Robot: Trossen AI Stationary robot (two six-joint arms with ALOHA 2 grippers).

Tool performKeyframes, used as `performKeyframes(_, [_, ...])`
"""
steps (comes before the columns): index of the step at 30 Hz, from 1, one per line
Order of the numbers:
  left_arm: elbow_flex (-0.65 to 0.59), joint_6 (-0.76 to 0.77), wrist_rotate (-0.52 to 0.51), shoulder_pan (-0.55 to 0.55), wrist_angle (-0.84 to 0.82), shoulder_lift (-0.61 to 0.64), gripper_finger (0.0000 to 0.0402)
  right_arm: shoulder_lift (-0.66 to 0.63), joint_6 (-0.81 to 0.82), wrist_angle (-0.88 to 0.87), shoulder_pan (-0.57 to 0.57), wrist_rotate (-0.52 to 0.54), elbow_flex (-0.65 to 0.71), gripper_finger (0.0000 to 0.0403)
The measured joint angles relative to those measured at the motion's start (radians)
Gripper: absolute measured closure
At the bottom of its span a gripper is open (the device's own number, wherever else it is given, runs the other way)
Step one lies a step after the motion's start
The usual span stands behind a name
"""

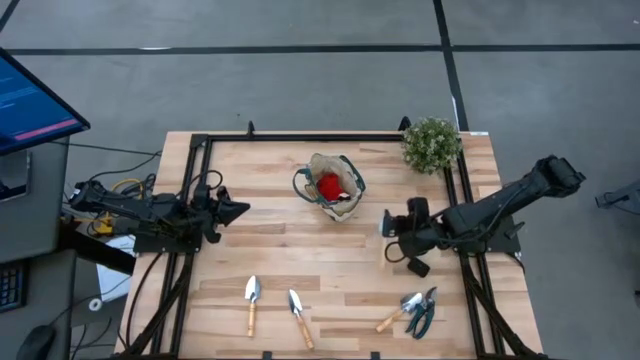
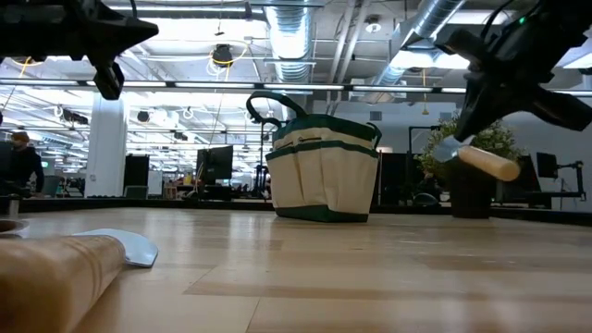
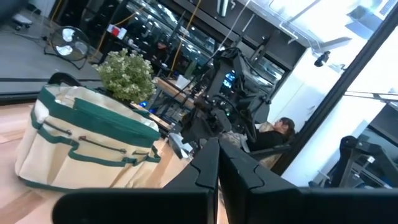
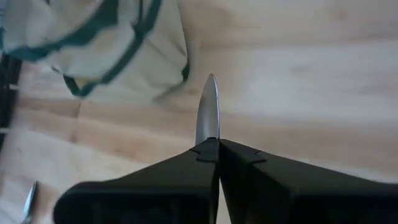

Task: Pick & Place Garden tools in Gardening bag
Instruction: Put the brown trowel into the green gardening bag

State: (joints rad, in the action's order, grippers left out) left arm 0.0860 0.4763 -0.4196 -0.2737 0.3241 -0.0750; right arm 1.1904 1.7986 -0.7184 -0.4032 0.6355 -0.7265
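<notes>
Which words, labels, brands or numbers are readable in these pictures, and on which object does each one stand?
No text can be read in any view.
Gardening bag: a dark mark near its top rim, too small to read.
Monitor beside the table: lines on its screen, too blurred to read.
Red sign in the room behind: too blurred to read.

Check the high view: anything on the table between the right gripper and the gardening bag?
Nothing. In the high view, bare wooden table separates the right gripper, shut on a trowel, from the gardening bag.
</notes>
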Motion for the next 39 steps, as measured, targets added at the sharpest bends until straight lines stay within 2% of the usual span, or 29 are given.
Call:
performKeyframes(4, [0.000, 0.000, -0.011, 0.000, 0.011, 0.000, 0.0395, -0.015, -0.052, -0.005, 0.021, 0.084, 0.000, 0.0402])
performKeyframes(11, [0.000, 0.000, -0.053, 0.000, 0.040, 0.000, 0.0395, -0.074, -0.239, 0.018, 0.108, 0.299, -0.033, 0.0402])
performKeyframes(18, [0.000, 0.000, -0.111, 0.000, 0.064, 0.000, 0.0395, -0.092, -0.631, 0.055, 0.283, 0.467, -0.139, 0.0403])
performKeyframes(22, [0.000, 0.000, -0.152, 0.000, 0.074, 0.000, 0.0395, -0.090, -0.890, 0.227, 0.377, 0.554, -0.160, 0.0403])
performKeyframes(27, [0.000, 0.000, -0.195, 0.000, 0.090, 0.000, 0.0395, -0.066, -1.131, 0.444, 0.491, 0.546, -0.160, 0.0403])
performKeyframes(32, [0.000, 0.000, -0.239, 0.000, 0.103, 0.000, 0.0395, -0.004, -1.226, 0.615, 0.569, 0.458, -0.140, 0.0403])
performKeyframes(39, [0.000, 0.000, -0.307, 0.000, 0.114, 0.000, 0.0395, 0.103, -1.430, 1.096, 0.619, 0.341, -0.036, 0.0403])
